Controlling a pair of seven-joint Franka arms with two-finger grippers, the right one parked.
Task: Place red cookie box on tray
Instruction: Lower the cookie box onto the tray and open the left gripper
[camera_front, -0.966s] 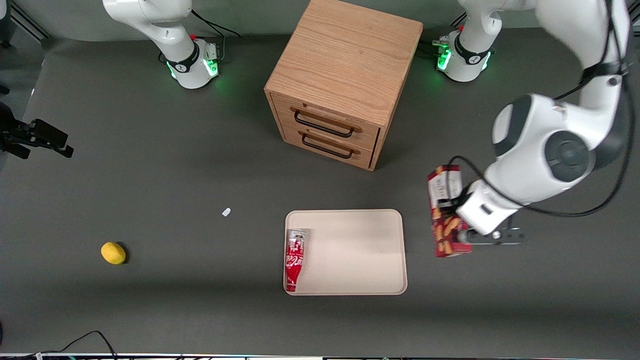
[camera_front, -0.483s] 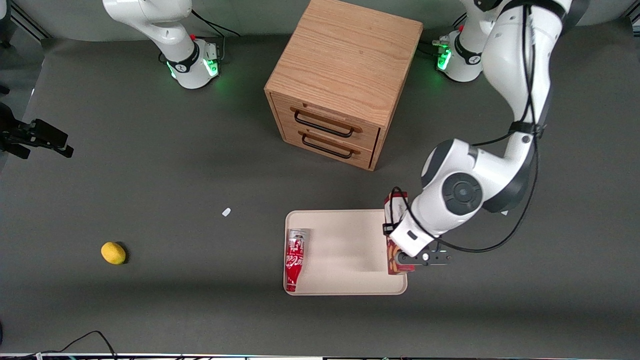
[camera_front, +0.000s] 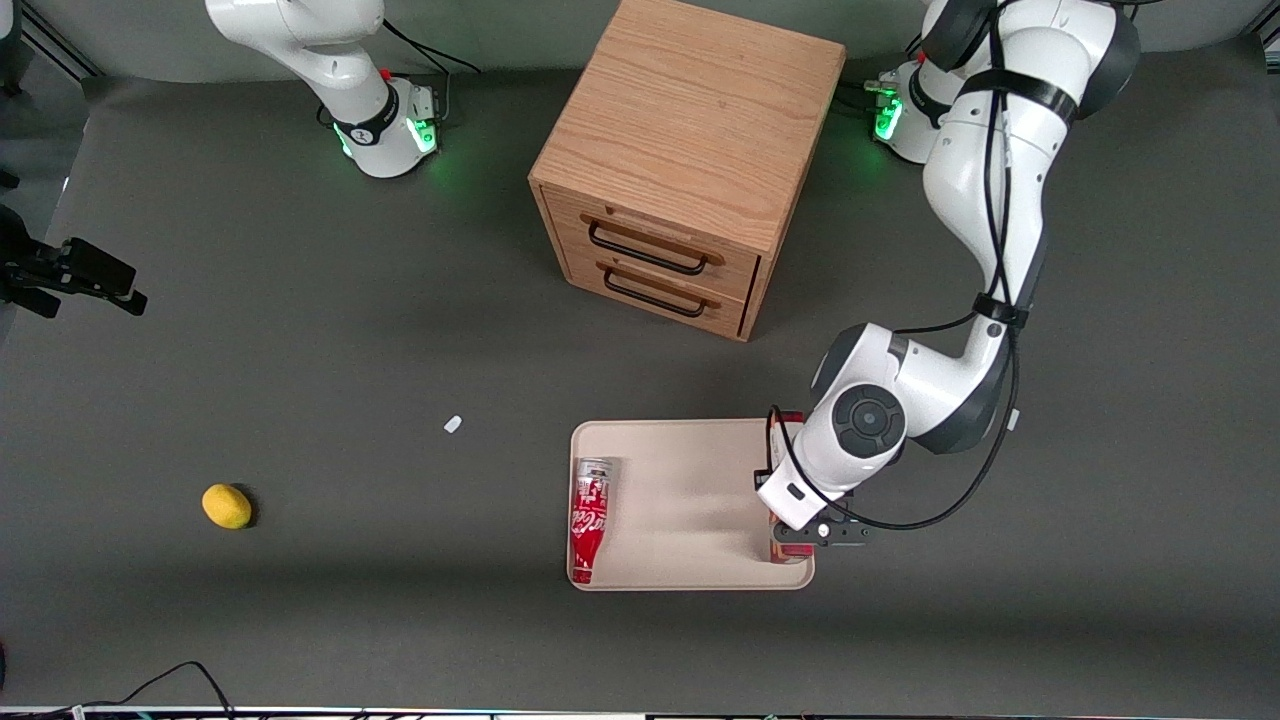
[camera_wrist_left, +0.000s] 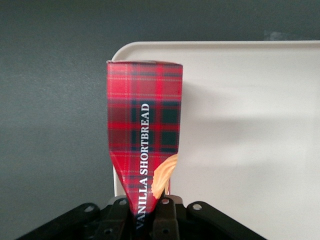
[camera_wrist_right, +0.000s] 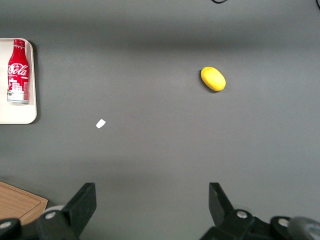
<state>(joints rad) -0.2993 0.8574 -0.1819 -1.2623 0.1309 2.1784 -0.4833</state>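
My left gripper (camera_front: 792, 536) is shut on the red cookie box (camera_wrist_left: 145, 125), a slim tartan carton marked "VANILLA SHORTBREAD". Both fingers (camera_wrist_left: 167, 210) pinch it around its middle. The box lies lengthwise along the rim of the cream tray (camera_front: 690, 480) at the edge toward the working arm's end. In the front view the wrist covers most of the cookie box (camera_front: 791, 416); only its ends peek out. Whether it rests on the tray (camera_wrist_left: 240, 125) or hangs just above it, I cannot tell.
A red cola bottle (camera_front: 589, 520) lies on the tray along the edge toward the parked arm. A wooden drawer cabinet (camera_front: 690, 160) stands farther from the front camera than the tray. A yellow fruit (camera_front: 227, 505) and a small white scrap (camera_front: 453, 424) lie toward the parked arm's end.
The gripper carried the cookie box from beside the tray toward the parked arm's end, until it came over the tray's near-side edge. The box was lowered over the rim.
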